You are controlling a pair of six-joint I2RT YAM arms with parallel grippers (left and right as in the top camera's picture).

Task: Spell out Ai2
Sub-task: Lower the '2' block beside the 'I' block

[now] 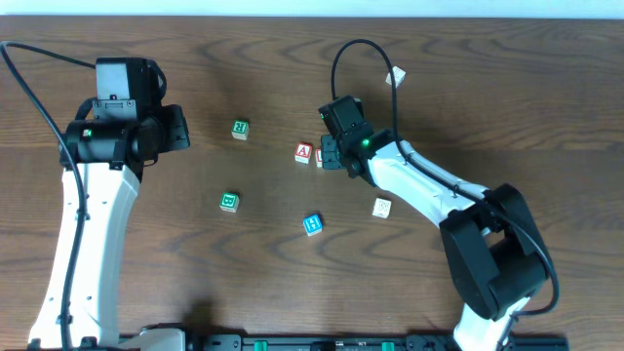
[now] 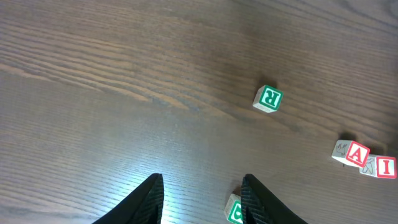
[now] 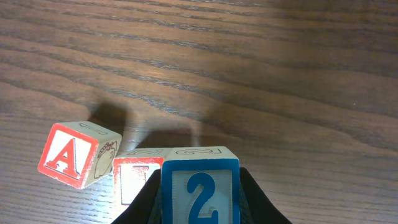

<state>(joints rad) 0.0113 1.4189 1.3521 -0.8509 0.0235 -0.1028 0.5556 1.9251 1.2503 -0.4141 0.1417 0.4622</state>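
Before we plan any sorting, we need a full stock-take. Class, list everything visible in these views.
A block: 1, red, mid-table.
I block: 1, red, beside it.
2 block: 1, blue, in right end effector.
R block: 1, green, far left.
Green block: 1, near left.
Blue block: 1, near centre.
Pale blocks: 2, cream, right side, second farther back.
Table: 1, dark wood.
Left end effector: 1, black, open.
Right end effector: 1, black, shut.

On the table, the A block lies near the middle, and the I block is just beside it on the right. The 2 block sits right of the I block, between the fingers of the right gripper. The R block lies to the left of the A block, a little farther.
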